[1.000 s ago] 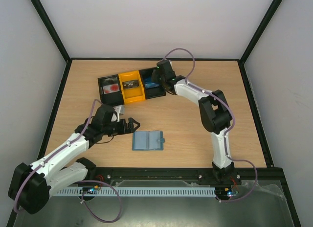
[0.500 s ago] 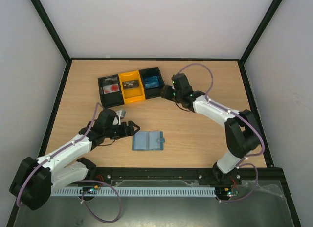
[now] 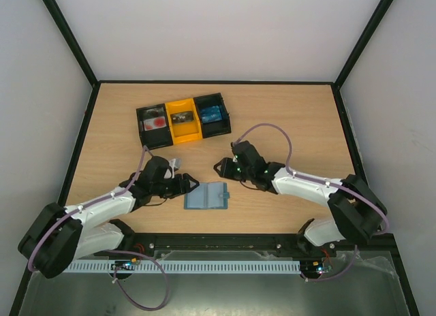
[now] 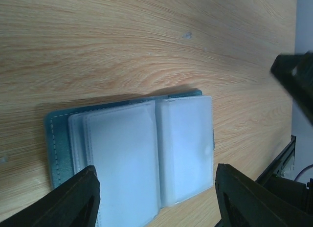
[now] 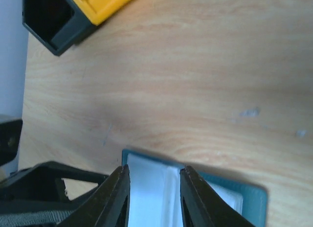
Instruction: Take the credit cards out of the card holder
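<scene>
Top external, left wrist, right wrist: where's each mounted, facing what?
Top external: above and behind the bases, looking down on table, tray, card holder; left arm, right arm whole.
Left wrist: on left arm, looking down on the open card holder; left jaws at bottom.
Right wrist: on right arm, facing card holder and tray corner; right jaws at bottom.
Shared: all three show the card holder.
</scene>
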Motion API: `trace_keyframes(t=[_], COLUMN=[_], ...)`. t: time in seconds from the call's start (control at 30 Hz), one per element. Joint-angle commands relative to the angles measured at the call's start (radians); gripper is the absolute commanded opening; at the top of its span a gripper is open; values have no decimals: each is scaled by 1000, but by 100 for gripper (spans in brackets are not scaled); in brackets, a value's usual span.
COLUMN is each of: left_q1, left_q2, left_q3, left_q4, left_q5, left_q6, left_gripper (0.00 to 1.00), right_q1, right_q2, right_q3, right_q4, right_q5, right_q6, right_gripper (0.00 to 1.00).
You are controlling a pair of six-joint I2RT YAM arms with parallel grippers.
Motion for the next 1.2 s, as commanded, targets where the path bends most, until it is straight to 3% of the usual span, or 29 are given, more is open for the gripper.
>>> trace_keyframes(t=[0.0,0.2,0.57,0.67,0.97,1.07,1.17], left_q1=[-19,-23,-42,-51,-95,-105,-110], left_q2=[14,50,163,177,174,155,134], left_q3=[-12,-40,-70,-72,-49,-51,-52], left_q4=[53,67,165,215,278,291,289], left_q5=[-16,-41,-27,-3,58,61,50], left_q6=[-21,-21,-34,-57,-121,-141,-144], left_gripper=[66,68,61,52,42,31,13], right_q1=[71,153,220,227,238,238,238], right_q2=[-21,56,146,155,120,112,115], right_q3=[-73,-131,-289,-323,-390,-412,-427], right_q4=[119,190,327,389,460,495,517], right_q5=[12,31,94,96,138,141,151], right_q6=[99,126,183,211,253,273,280], right_gripper=[29,26,17,16,12,12,12])
